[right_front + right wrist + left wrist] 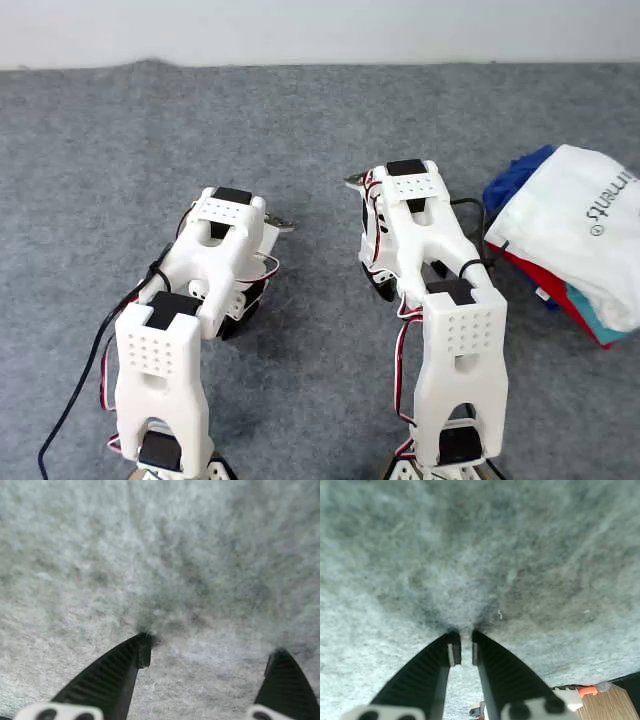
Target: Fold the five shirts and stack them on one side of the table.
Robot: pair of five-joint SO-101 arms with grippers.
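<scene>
The pile of shirts [560,240] could tip or slide if the right arm bumps it, because it looks lumpy and sits far over on the right side of the tabletop [150,130]. A white shirt [580,205] is on top, with a blue shirt [512,185] and a red shirt [527,270] peeking out below. The left gripper [466,647] is pinched nearly closed on nothing. The right gripper [212,655] is fully open, holding nothing.

A robotics lab is suggested by the grey felt-covered worktop [90,150], bare white wall [300,25] and exposed arm wiring [402,345].
</scene>
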